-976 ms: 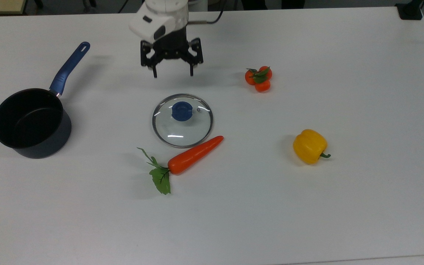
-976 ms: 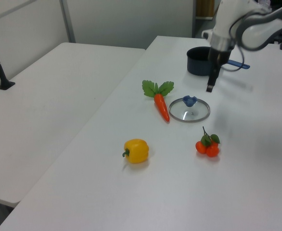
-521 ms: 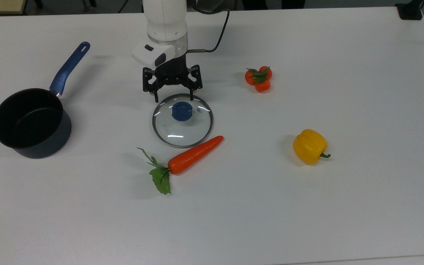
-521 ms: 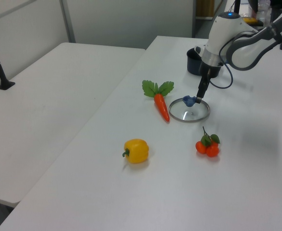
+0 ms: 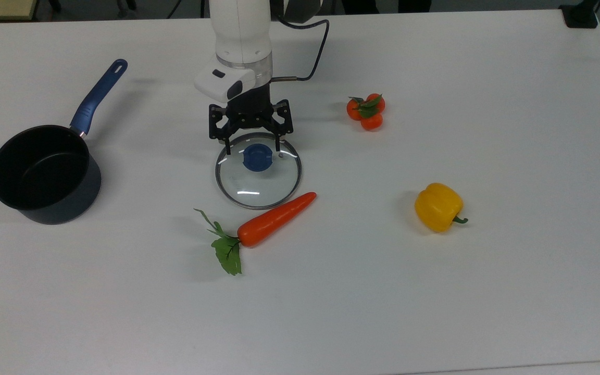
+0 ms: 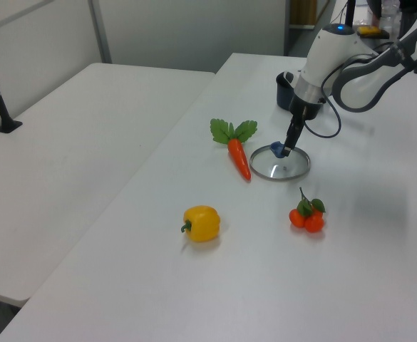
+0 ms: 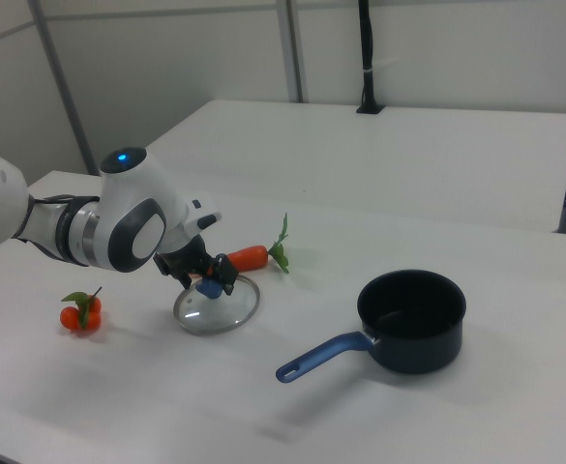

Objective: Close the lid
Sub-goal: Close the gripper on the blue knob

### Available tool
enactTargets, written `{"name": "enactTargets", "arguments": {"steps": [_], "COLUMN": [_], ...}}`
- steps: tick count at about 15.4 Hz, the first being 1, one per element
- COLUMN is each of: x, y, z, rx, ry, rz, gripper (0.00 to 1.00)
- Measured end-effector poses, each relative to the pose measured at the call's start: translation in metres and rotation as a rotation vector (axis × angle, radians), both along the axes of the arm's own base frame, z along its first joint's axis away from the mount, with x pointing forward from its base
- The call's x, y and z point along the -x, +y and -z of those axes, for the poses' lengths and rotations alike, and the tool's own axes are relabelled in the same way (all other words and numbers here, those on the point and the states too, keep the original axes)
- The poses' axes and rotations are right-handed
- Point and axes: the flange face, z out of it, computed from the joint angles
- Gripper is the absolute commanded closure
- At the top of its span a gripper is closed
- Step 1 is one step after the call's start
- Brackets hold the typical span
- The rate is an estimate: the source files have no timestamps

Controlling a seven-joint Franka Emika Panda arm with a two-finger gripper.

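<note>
From the top view, my gripper (image 5: 252, 150) hangs over the far edge of the lid (image 5: 258, 170), fingers spread wide, one fingertip (image 5: 228, 151) to the top view's left of the blue knob (image 5: 257, 157) and the other to its right. Nothing is between them yet. The lid lies flat on the white table (image 5: 487, 291), well apart from the saucepan (image 5: 42, 173) at the top view's left, with a carrot (image 5: 274, 219) touching or just beside its near rim. Tangerines (image 5: 366, 111) and a yellow pepper (image 5: 438, 207) sit off to the top view's right.

In the left view, my gripper (image 6: 288, 147) reaches down to the knob (image 6: 277, 148) of the lid (image 6: 280, 162); I cannot tell whether I touch it.

In the right view, my gripper (image 7: 208, 282) is low over the lid (image 7: 216, 304), and the saucepan (image 7: 412, 319) stands open, away to the right view's right.

I judge this to be the reach for the knob, with the grasp not yet made. Next I should centre on the knob, settle lower, pinch it, lift, and carry the lid across to the saucepan.
</note>
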Motion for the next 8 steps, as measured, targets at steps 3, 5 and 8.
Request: {"name": "enactTargets", "arguments": {"steps": [3, 5, 8], "x": [-0.0025, -0.0032, -0.0034], "y": [0.0045, 0.0045, 0.0046], "z": [0.0018, 0.0027, 0.0033], "rx": [-0.006, -0.007, -0.007], "ry": [-0.028, -0.033, -0.034], "rz": [-0.007, -0.007, -0.007], "gripper": [0.19, 0.26, 0.39]}}
